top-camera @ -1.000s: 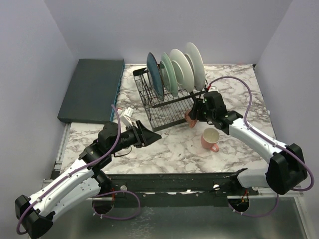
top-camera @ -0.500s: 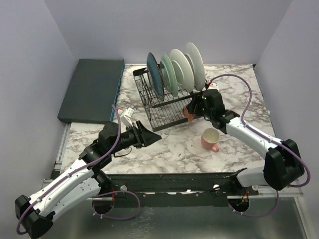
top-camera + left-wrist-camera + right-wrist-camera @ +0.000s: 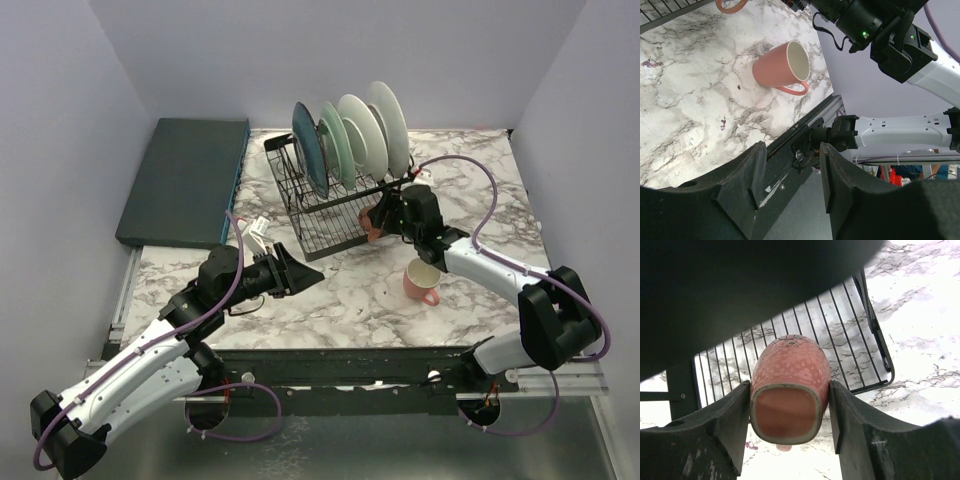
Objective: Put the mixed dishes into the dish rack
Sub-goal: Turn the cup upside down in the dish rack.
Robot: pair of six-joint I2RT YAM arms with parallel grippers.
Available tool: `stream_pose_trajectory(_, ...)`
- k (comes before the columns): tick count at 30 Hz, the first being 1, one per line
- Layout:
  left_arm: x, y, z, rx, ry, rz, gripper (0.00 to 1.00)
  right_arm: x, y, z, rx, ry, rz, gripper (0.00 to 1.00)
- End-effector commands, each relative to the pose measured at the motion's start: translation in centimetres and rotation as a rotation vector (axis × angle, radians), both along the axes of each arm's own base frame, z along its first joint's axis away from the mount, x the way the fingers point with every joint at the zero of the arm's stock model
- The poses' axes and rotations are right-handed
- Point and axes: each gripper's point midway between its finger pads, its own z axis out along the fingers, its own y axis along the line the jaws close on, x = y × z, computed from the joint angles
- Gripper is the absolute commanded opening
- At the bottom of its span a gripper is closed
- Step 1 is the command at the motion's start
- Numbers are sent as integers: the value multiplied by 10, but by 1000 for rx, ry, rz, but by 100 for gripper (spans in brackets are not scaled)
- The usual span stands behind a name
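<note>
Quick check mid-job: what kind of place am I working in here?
Probably a lab test booth staged as a kitchen counter: plain lavender walls, marble-pattern table, black dish rack holding plates.

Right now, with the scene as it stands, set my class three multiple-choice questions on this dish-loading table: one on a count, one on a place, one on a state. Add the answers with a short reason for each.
1. How many plates stand in the dish rack?
A. two
B. four
C. six

2. Where is the loose mug?
A. in the dish rack's top basket
B. on the marble table
C. between the plates

3. What is the state of the right gripper?
A. open and empty
B. shut on a plate
C. shut on a pink mug

Answers:
1. B, since the top view shows four discs on edge in a row.
2. B, since it sits on bare marble near the right arm, outside the wires.
3. C, since the right wrist view shows both fingers pressed against the mug's sides.
</note>
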Motion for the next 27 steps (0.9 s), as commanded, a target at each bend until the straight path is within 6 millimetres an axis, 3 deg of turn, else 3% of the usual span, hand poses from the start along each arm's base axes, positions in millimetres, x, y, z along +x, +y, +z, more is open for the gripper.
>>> stream_pose_trajectory(1, -1, -1, 9, -6, -17, -19, 52, -11, -9, -33, -27, 66, -44, 25)
stream_pose_trajectory(11, -2, -3, 9, -6, -12, -30, 52, -5, -21, -34, 117, 101, -273, 25)
stream_pose_trajectory(27, -7, -2, 15, -23, -19, -47, 52, 11, -21, -20, 229, 65, -391, 25)
